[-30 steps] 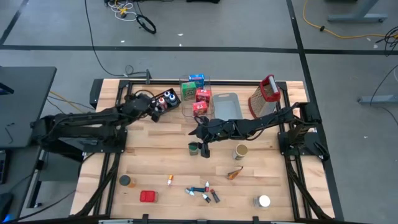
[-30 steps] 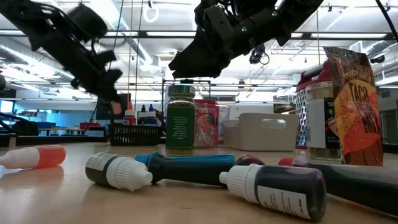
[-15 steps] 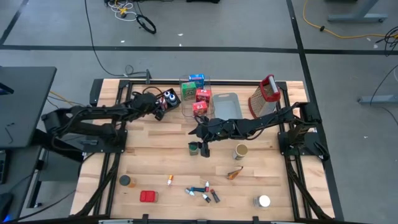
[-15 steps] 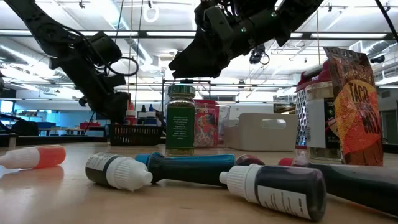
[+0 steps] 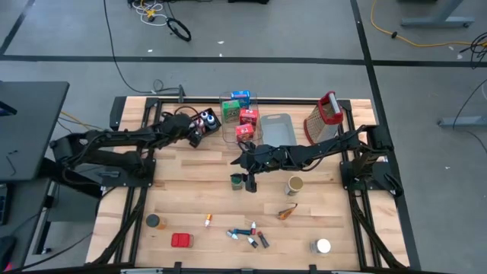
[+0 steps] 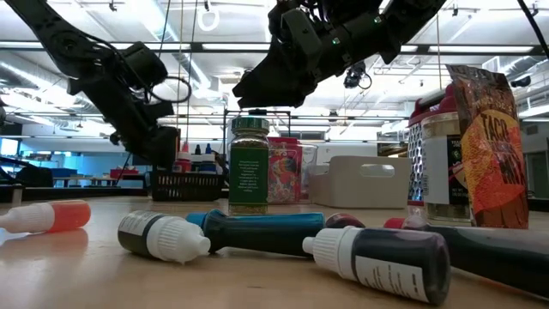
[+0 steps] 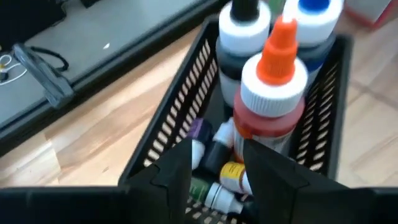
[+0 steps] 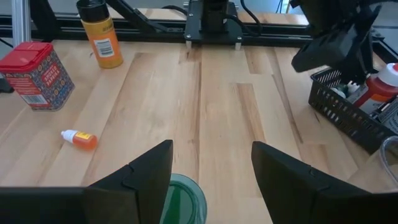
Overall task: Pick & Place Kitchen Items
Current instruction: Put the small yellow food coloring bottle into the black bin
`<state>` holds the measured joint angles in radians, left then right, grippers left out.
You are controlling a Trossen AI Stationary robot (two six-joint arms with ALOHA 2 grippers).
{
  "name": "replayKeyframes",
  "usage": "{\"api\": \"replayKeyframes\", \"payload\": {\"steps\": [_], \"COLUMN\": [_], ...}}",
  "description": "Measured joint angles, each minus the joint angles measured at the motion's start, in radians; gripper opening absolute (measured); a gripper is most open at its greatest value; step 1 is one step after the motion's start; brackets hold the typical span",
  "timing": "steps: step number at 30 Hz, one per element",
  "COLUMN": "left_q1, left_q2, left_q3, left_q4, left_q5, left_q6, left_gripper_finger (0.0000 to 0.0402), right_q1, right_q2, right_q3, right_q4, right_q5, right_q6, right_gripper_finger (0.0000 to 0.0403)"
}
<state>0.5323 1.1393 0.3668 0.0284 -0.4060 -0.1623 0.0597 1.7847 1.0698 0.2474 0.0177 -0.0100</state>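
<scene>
Orange-capped red dropper bottle (image 7: pixel 272 93) stands upright in the black slatted basket (image 7: pixel 168 140) at the table's 11 o'clock, left gripper (image 7: pixel 214 163) parted just above it, apparently releasing, while the open right gripper (image 8: pixel 211 163) straddles the green-lidded jar (image 8: pixel 181 200), likely for pickup.

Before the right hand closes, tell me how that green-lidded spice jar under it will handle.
The green-lidded spice jar stands tall and narrow, so a sideways nudge would probably tip it. Its round body would likely roll once down. The sides look smooth and labelled, perhaps slippery. The right hand hangs open over its lid, and a straight squeeze should hold.
</scene>
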Motion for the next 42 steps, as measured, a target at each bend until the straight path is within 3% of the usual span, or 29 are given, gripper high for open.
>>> {"api": "replayKeyframes", "payload": {"steps": [6, 12, 16, 19, 32, 37, 42], "left_q1": [-0.04, -0.122, -0.203, -0.269, -0.513, -0.557, -0.593], "left_q2": [-0.135, -0.303, -0.354, -0.364, -0.352, -0.352, -0.352], "left_q3": [0.0, 0.0, 0.0, 0.0, 0.0, 0.0, 0.0], "left_q4": [-0.002, 0.025, 0.05, 0.051, 0.054, 0.053, 0.048], "left_q5": [0.06, 0.277, 0.445, 0.5, 0.46, 0.361, 0.379], "left_q6": [-0.005, -0.07, -0.076, -0.078, -0.088, -0.105, -0.129], "left_gripper_finger": [0.0147, 0.0136, 0.013, 0.0128, 0.0127, 0.0127, 0.0127], "right_q1": [0.0, 0.0, 0.0, 0.0, 0.0, 0.0, 0.0], "right_q2": [0.0, 0.0, 0.0, 0.0, 0.0, 0.0, 0.0], "right_q3": [0.0, 0.0, 0.0, 0.0, 0.0, 0.0, 0.0], "right_q4": [0.0, 0.0, 0.0, 0.001, 0.005, 0.005, 0.005], "right_q5": [0.0, 0.0, 0.0, 0.0, 0.0, 0.0, 0.0], "right_q6": [-0.001, -0.001, 0.0, 0.001, 0.001, 0.001, 0.001], "right_gripper_finger": [0.023, 0.023, 0.023, 0.023, 0.023, 0.023, 0.023]}}
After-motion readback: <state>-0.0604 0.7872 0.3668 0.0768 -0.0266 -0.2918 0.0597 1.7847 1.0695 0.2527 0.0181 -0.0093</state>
